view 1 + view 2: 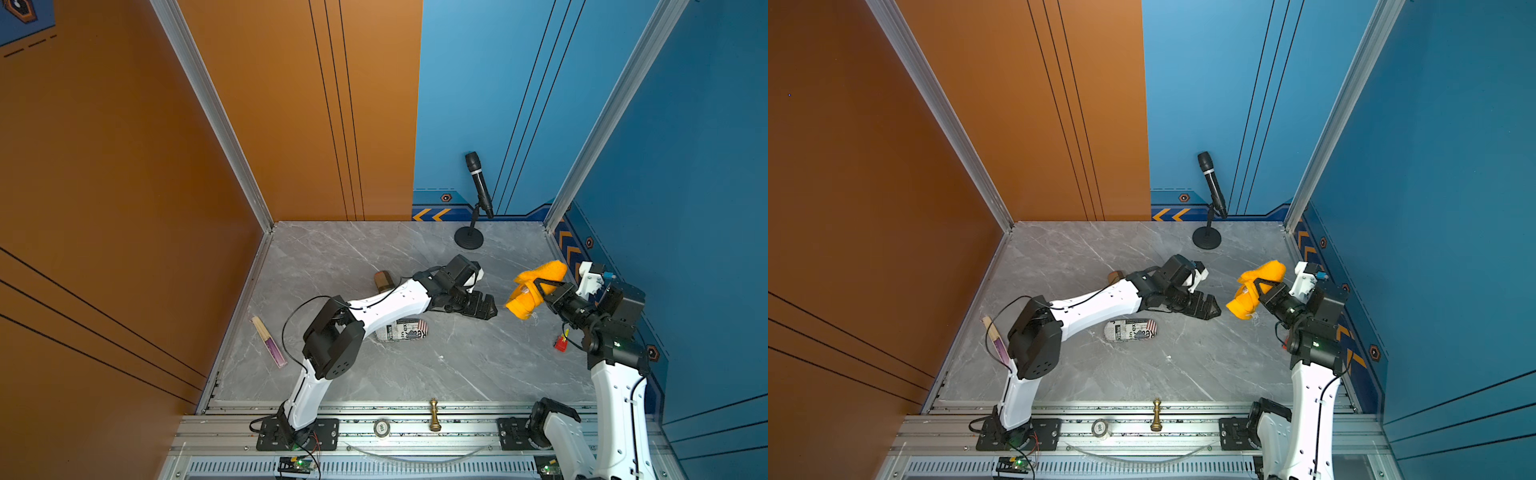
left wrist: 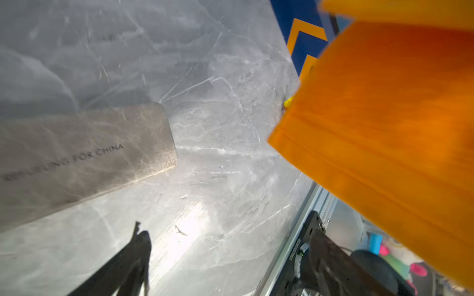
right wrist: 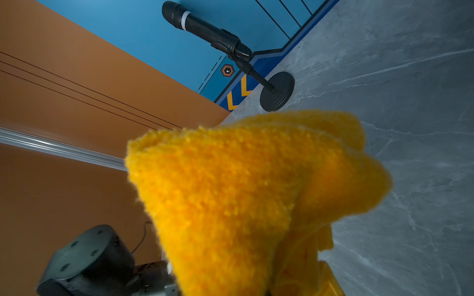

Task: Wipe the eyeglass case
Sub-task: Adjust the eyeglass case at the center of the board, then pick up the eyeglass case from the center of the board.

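Cloth's in the air, case just lying there

The right pincer (image 1: 540, 289) is clamped on a bunched orange cloth (image 1: 521, 303), held up off the surface (image 1: 457, 365). The left pincer (image 1: 482, 306) is spread wide with nothing in it, near the cloth. The case (image 1: 402, 330) lies flat mid-surface, one end hidden behind the left arm, clear of both pincers.

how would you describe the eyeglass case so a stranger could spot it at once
On the grey marble tabletop, find the robot's white left arm reaching across. Just in front of its forearm, on the robot's side, lies the rounded oblong eyeglass case. It alone wears black-and-white newspaper print with a stars-and-stripes patch, unlike the plain brown cylinder behind the arm.
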Tool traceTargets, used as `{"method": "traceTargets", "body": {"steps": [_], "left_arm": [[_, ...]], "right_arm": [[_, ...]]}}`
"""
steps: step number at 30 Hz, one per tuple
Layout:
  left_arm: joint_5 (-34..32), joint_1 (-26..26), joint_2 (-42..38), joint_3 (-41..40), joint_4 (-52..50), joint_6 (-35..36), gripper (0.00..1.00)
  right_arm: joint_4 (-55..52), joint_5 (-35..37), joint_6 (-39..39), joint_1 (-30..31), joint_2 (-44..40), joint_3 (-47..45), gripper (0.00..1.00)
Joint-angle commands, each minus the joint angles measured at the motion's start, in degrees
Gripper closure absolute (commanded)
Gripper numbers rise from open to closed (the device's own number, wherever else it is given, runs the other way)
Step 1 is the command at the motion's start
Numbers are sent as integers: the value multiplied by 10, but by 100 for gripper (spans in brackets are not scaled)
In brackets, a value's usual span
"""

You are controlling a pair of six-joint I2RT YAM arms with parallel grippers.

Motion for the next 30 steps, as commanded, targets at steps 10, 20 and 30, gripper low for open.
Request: {"method": "traceTargets", "body": {"steps": [10,20,30], "left_arm": [[-32,102,1,24,-156,582,1],[-40,93,74,74,-185,759,0],[-49,85,159,177,-253,791,2]], "right_arm": [[-75,142,-96,121,73,116,100],[-100,163,-113,163,83,122,100],[-96,151,-111,166,93,114,100]]}}
